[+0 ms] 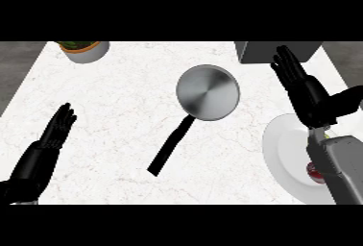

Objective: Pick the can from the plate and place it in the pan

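Note:
A white plate lies at the right edge of the counter. On it a red can shows only as a small patch, mostly hidden under my right forearm. My right hand hovers beyond the plate's far rim with its fingers straight, open and holding nothing. A silver pan with a long black handle sits in the middle of the counter, with nothing in it. My left hand rests open at the lower left, fingers pointing up.
A white pot with a green plant stands at the far left corner. A grey box sits at the far right, just behind my right hand's fingertips. The white marble counter ends in dark floor at both sides.

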Motion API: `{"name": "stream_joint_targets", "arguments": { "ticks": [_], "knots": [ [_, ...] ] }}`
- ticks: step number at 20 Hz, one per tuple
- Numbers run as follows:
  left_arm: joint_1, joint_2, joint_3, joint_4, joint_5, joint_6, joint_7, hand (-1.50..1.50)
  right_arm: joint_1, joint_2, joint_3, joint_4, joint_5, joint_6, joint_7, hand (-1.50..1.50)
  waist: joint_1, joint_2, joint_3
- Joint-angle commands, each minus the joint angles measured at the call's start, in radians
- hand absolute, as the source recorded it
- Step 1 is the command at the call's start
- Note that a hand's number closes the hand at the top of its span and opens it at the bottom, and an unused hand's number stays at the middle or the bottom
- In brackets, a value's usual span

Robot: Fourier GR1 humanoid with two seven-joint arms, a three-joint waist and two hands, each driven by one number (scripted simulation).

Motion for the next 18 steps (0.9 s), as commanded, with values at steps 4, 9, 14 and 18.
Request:
{"name": "stream_joint_targets", "arguments": {
  "ticks": [4,9,14,18],
  "knots": [
    [-0.036,0.068,0.122,0.175,-0.028,0.095,0.184,0.00,0.097,-0.120,-0.099,-0.137,-0.162,0.252,-0.071,-1.50,-0.025,0.038,-0.005],
    [0.041,0.073,0.120,0.191,-0.035,0.127,0.226,0.00,0.133,-0.419,-0.134,-0.068,0.240,0.106,-0.116,1.50,-0.086,0.041,-0.034],
    [-0.026,0.087,0.136,0.267,-0.029,0.124,0.334,0.00,0.429,-0.105,-0.432,-0.020,-0.139,0.066,-0.402,-1.50,-0.045,0.035,-0.004],
    [-0.093,0.074,0.104,0.269,-0.072,0.124,0.400,0.00,0.606,-0.201,-0.484,-0.084,-0.117,0.259,-0.518,-1.50,-0.011,0.035,-0.006]
  ]
}}
